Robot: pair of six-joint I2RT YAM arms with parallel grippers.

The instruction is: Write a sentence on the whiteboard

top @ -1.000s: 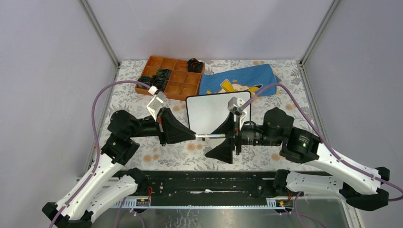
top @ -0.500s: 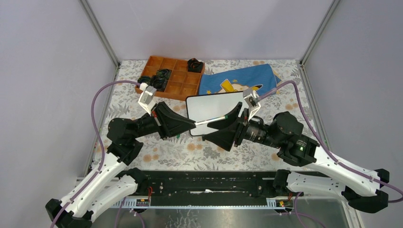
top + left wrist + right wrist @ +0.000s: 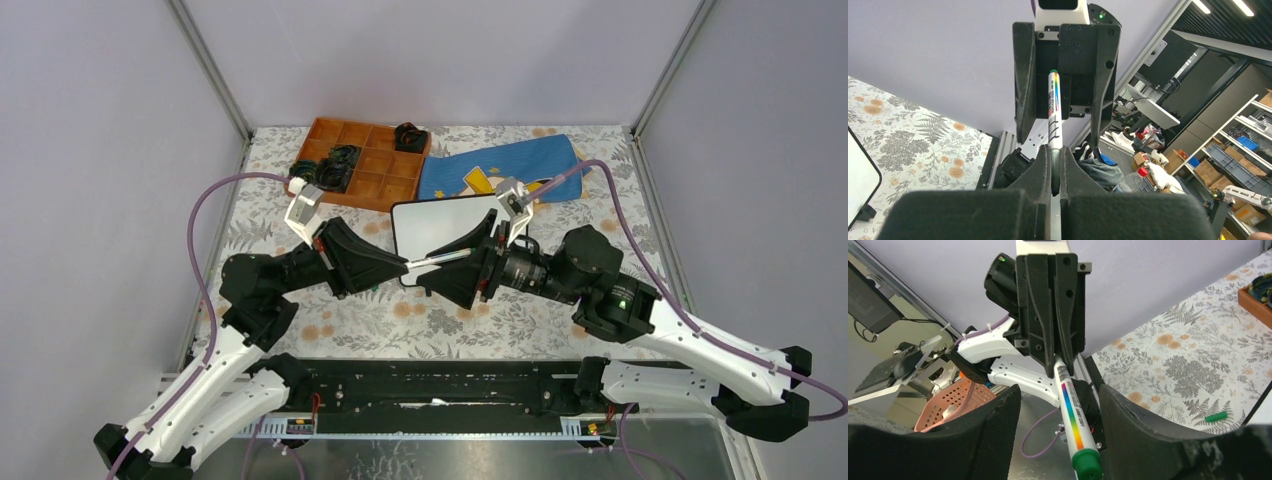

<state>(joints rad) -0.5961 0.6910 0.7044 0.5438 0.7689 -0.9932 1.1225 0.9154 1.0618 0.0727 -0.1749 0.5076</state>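
A white marker (image 3: 436, 259) with a rainbow stripe and a green end is held in the air above the near edge of the whiteboard (image 3: 450, 222). My left gripper (image 3: 405, 265) is shut on its dark tip end, as the left wrist view shows (image 3: 1055, 150). My right gripper (image 3: 428, 268) faces it, open, with its jaws on either side of the marker's (image 3: 1071, 410) green end and clear of it. The whiteboard's visible face is blank; no sentence shows on it. Its corner (image 3: 860, 170) appears at the left of the left wrist view.
An orange compartment tray (image 3: 372, 170) with black items stands at the back left. A blue cloth with yellow print (image 3: 505, 165) lies behind the whiteboard. A small green cap (image 3: 1216, 416) lies on the floral tablecloth (image 3: 350, 320).
Both grippers turned and the marker tilted, its green end now farther back. The right gripper slid along the marker toward the left gripper, and its jaws have narrowed.
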